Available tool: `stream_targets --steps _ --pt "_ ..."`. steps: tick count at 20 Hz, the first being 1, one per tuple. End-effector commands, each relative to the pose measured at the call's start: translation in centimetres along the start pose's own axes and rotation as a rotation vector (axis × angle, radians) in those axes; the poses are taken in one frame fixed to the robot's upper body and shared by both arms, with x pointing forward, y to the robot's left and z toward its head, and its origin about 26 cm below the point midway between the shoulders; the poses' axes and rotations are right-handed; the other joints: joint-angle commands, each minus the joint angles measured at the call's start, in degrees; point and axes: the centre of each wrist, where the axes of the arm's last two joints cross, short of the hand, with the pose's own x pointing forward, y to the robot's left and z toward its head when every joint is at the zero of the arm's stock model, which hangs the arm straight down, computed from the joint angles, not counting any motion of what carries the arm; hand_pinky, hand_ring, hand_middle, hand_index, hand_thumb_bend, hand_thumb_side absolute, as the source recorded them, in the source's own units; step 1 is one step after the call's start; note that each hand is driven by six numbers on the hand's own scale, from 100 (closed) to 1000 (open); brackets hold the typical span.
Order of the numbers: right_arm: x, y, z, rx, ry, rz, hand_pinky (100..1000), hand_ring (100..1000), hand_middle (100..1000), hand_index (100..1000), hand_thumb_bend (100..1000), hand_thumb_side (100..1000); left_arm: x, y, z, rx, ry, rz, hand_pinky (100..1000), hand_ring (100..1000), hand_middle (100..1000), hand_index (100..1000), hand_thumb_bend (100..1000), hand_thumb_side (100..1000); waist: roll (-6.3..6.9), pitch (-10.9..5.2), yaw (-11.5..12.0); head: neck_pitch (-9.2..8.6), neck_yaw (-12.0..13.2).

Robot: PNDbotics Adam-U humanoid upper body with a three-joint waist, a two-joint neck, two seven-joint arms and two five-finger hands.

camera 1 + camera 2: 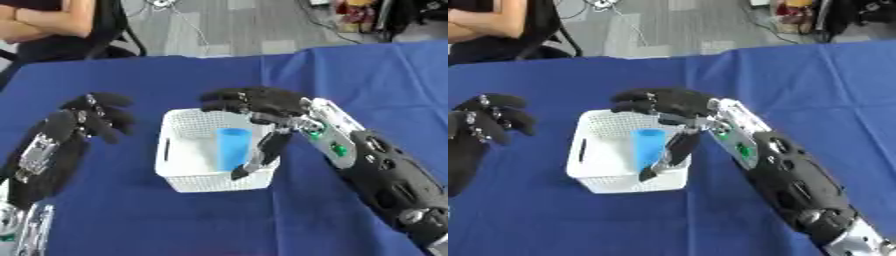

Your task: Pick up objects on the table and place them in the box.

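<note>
i've got the right hand [262,107] over the white box [188,185], fingers spread along the far rim and thumb hanging down over the near right corner. the blue cup [233,148] stands upright inside the box, right half, just behind the thumb. can't tell if the thumb touches it; looks like a thin gap in the right eye view. fingers are relaxed, not curled round anything, so i read that hand as open and holding nothing. judging by that, the cup is already delivered.

left hand [94,116] hovers off the box's left side, near but apart, fingers bent loosely and nothing in it. i'd call it idle.

progress: one obj in the box, upright, no sign of tipping. rest of the blue worktop [131,220] shows no other loose items in either view; the arms hide bits of cloth, esp. under the right forearm and lower left, so i can't rule out sth tucked there. if the cup was the only thing to move, task is basically done bar lifting the right hand clear. thumb sits over the box's near rim in front of the cup, so i'd want to go straight up before pulling back, else i might knock the cup over or drag the box.
</note>
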Motion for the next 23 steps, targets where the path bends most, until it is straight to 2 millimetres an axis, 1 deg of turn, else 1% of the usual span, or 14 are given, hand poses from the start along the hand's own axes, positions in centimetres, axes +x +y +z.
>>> stream_targets --steps 1,6,13,14,15,16,17,18,19,20,21,22,23 --pt "-0.2 -0.6 0.2 -0.012 -0.005 0.036 1000 1000 1000 1000 936 714 0.6 0.3 -0.5 -0.013 -0.029 -0.012 616 653 758 531 141 1000 0.05 -0.83 -0.1 -0.60 -0.1" --pt "-0.1 -1.0 0.2 -0.029 -0.014 0.050 1000 1000 1000 1000 926 726 0.6 0.3 -0.5 -0.014 -0.028 -0.012 616 654 759 531 141 1000 0.09 -0.87 -0.2 -0.64 -0.1" --pt "0.2 -1.5 0.5 -0.046 -0.017 0.045 1000 1000 1000 1000 932 720 0.6 0.2 -0.5 -0.019 -0.026 -0.010 616 655 760 530 141 1000 0.04 -0.96 -0.3 -0.81 -0.1" --pt "0.2 -1.8 0.7 -0.057 -0.021 0.046 1000 1000 1000 1000 938 732 0.5 0.2 -0.5 -0.019 -0.024 -0.010 617 655 760 530 141 1000 -0.01 -0.99 -0.3 -0.84 0.0" --pt "0.4 -2.2 0.9 -0.069 -0.026 0.047 1000 1000 1000 1000 913 820 0.5 0.2 -0.4 -0.020 -0.022 -0.010 616 655 760 530 141 1000 -0.04 -1.01 -0.4 -0.87 0.0" --pt "0.5 -2.6 1.1 -0.082 -0.033 0.049 1000 1000 1000 1000 950 741 0.5 0.2 -0.4 -0.020 -0.019 -0.009 617 656 761 530 141 1000 -0.09 -1.05 -0.5 -0.92 0.1" --pt "0.7 -3.2 1.5 -0.098 -0.040 0.050 1000 1000 1000 1000 944 740 0.5 0.2 -0.3 -0.020 -0.017 -0.010 617 656 761 530 141 1000 -0.13 -1.08 -0.5 -0.98 0.2" --pt "1.0 -3.7 1.8 -0.110 -0.046 0.044 1000 1000 1000 1000 957 689 0.4 0.2 -0.3 -0.020 -0.014 -0.011 617 656 762 529 141 1000 -0.17 -1.12 -0.6 -1.10 0.3" --pt "1.3 -4.0 2.3 -0.123 -0.058 0.019 1000 1000 1000 1000 961 703 0.4 0.2 -0.2 -0.019 -0.010 -0.012 617 656 762 529 141 1000 -0.22 -1.19 -0.8 -1.33 0.4" --pt "1.6 -4.4 2.8 -0.131 -0.072 -0.017 1000 1000 1000 1000 949 665 0.4 0.2 -0.1 -0.018 -0.007 -0.014 617 657 762 529 141 1000 -0.27 -1.25 -0.9 -1.68 0.4" --pt "2.1 -5.1 3.3 -0.141 -0.090 -0.049 1000 993 1000 1000 943 670 0.3 0.3 0.0 -0.015 -0.003 -0.016 617 657 763 529 141 1000 -0.29 -1.32 -1.1 -2.00 0.5" --pt "2.7 -6.1 4.0 -0.155 -0.109 -0.079 1000 992 1000 1000 937 675 0.3 0.3 0.2 -0.013 0.002 -0.018 617 658 763 529 140 1000 -0.31 -1.39 -1.4 -2.25 0.6" --pt "3.4 -7.2 4.8 -0.171 -0.128 -0.103 1000 991 1000 1000 932 704 0.3 0.3 0.3 -0.011 0.007 -0.020 617 658 763 529 140 1000 -0.32 -1.50 -1.6 -2.44 0.6"
